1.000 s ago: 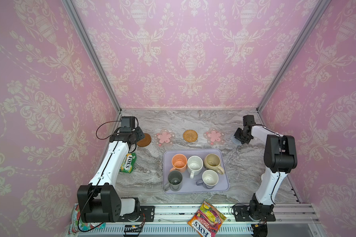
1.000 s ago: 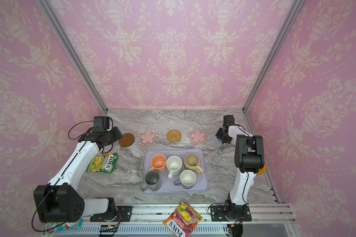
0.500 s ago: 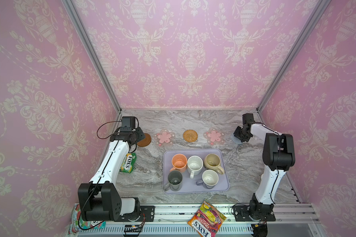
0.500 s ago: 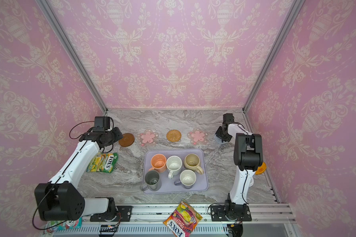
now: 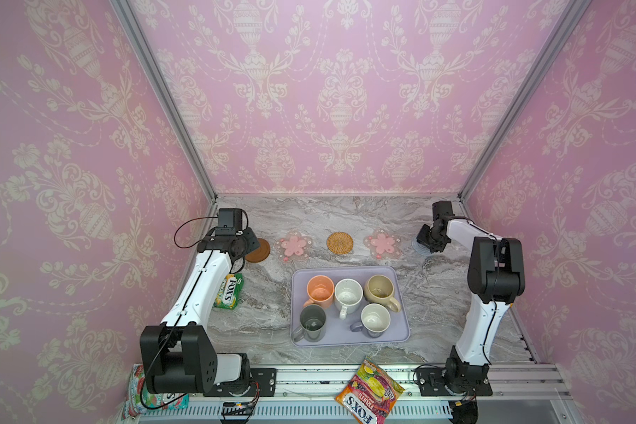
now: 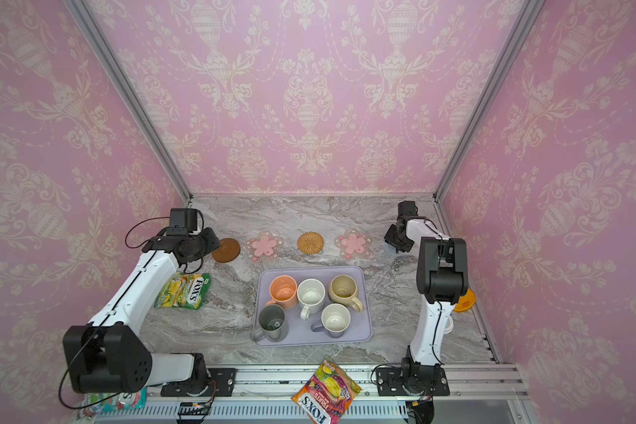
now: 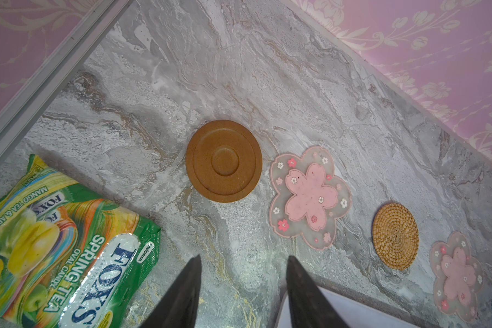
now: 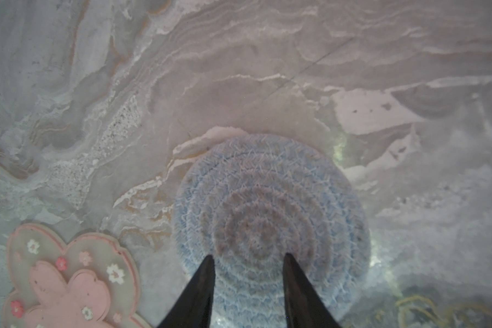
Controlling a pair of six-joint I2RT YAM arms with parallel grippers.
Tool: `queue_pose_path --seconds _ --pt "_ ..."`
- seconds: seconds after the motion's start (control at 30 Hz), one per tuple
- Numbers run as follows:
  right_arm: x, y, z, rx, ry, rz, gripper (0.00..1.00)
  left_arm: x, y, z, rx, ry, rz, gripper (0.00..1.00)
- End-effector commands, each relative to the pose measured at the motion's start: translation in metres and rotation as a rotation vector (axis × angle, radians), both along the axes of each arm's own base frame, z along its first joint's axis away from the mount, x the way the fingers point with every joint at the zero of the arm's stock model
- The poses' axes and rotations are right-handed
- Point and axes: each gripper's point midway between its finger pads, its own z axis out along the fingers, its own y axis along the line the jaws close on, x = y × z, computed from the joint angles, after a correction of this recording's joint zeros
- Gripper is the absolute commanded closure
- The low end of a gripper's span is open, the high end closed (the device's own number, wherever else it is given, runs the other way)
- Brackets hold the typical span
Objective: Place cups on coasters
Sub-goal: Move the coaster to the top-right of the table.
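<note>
Five cups stand on the lavender tray (image 5: 342,338): peach (image 5: 320,290), speckled white (image 5: 349,292), beige (image 5: 380,288), dark grey-green (image 5: 313,323) and lavender (image 5: 374,319). Behind it lies a row of coasters: brown disc (image 5: 260,250), pink flower (image 5: 293,245), rattan (image 5: 340,242), pink flower (image 5: 382,243). The pale blue knitted coaster (image 8: 267,204) lies flat at the right end. My right gripper (image 8: 247,255) hovers over it, open, with nothing between its fingers. My left gripper (image 7: 243,258) is open and empty just short of the brown disc (image 7: 223,160).
A green candy bag (image 5: 230,292) lies under the left arm. A red candy bag (image 5: 369,391) sits on the front rail. An orange-lidded container (image 6: 464,301) shows behind the right arm. Pink walls close in the back and both sides.
The right gripper has shifted slightly toward the back wall above the blue coaster. The left arm has barely moved.
</note>
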Motion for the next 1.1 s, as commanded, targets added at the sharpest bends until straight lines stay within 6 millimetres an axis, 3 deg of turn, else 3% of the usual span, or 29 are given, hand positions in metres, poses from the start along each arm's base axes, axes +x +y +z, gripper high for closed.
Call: queue_pose_path --seconds 0.0,0.3,0.6,0.83,0.97,1.07 --pt "-0.013 0.009 0.0 0.052 0.019 0.038 0.54 -0.004 -0.006 -0.013 -0.027 0.036 -0.005 0.49" --pt "-0.012 0.017 0.04 0.067 -0.074 0.075 0.46 -0.005 -0.012 -0.012 -0.025 0.034 -0.054 0.39" --pt "-0.026 0.039 0.092 0.051 -0.177 0.179 0.36 0.0 -0.048 0.003 0.033 -0.031 -0.259 0.26" --pt "-0.056 0.069 0.124 -0.026 -0.217 0.312 0.34 -0.003 -0.083 0.015 0.068 -0.079 -0.412 0.15" --pt "-0.081 0.085 0.135 -0.059 -0.239 0.373 0.33 -0.008 -0.101 0.016 0.093 -0.06 -0.487 0.13" --pt "-0.107 0.09 0.132 -0.071 -0.225 0.401 0.32 -0.014 -0.104 0.017 0.12 -0.023 -0.504 0.13"
